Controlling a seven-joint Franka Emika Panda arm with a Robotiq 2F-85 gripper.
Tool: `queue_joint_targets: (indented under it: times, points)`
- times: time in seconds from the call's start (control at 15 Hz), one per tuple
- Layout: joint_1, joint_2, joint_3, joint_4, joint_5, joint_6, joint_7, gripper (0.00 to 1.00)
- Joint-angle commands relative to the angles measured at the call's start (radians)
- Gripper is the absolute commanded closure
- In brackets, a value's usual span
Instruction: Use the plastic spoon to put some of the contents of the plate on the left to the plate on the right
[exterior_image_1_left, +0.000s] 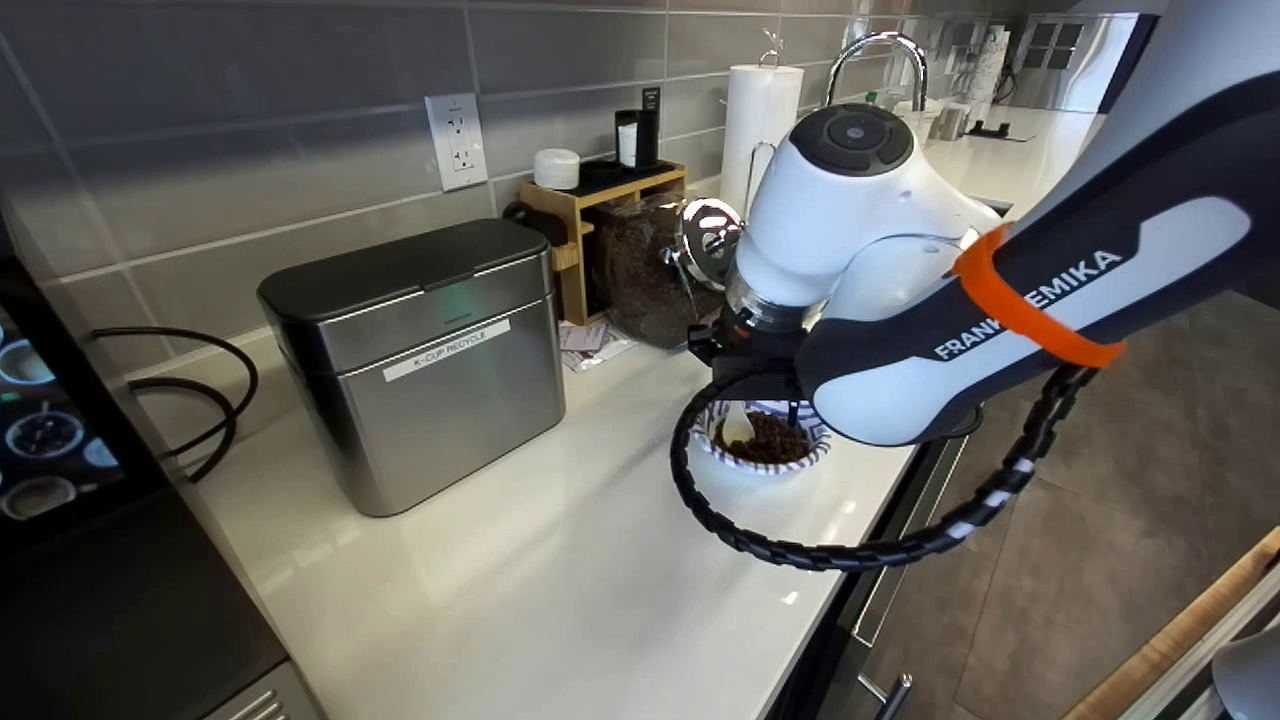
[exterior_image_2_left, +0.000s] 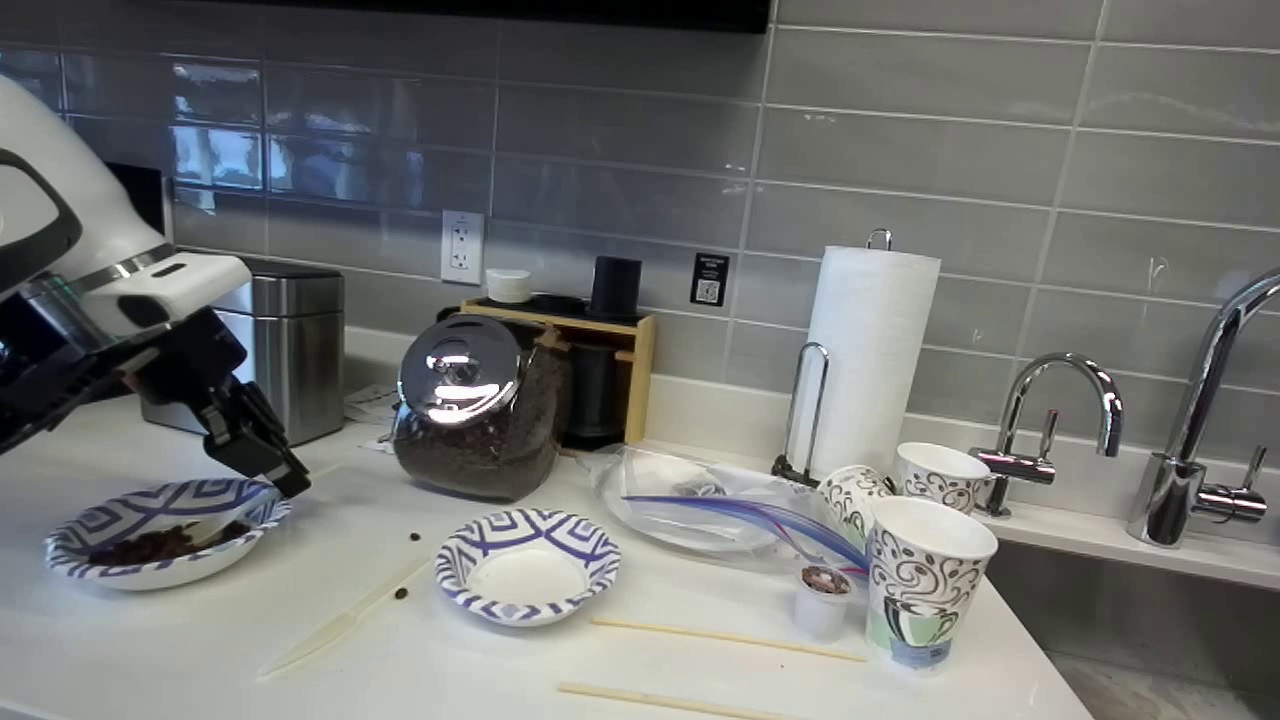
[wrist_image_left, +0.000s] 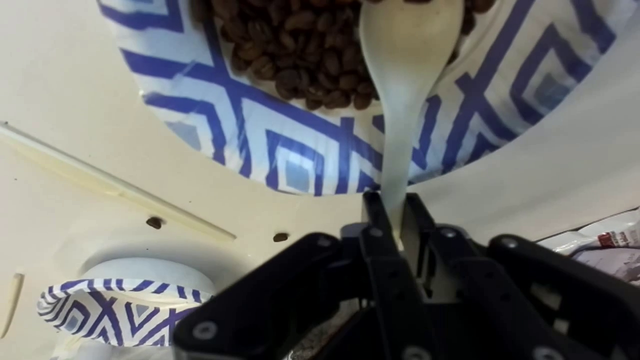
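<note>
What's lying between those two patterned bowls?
A pale utensil, probably a knife, and two dark beans lie on the counter there, as an exterior view and the wrist view both show.

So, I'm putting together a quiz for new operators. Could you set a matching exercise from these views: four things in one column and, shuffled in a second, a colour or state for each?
Things:
1. plastic spoon
2. K-cup recycle bin
3. heap of coffee beans
4. paper towel roll

Colour or state:
A. metallic grey body, black lid
B. white, standing upright
C. dark brown, inside a blue-and-white patterned bowl
D. handle clamped between the jaws

Right pairs: 1-D, 2-A, 3-C, 4-B.
</note>
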Motion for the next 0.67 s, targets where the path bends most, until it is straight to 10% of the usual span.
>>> queue_joint_targets:
  times: [0.0, 0.6]
  points:
    - [-0.016, 0.052, 0.026, 0.002, 0.04, -0.038, -0.041, 0.97]
    - [-0.052, 0.127, 0.037, -0.004, 0.077, -0.058, -0.09, 0.97]
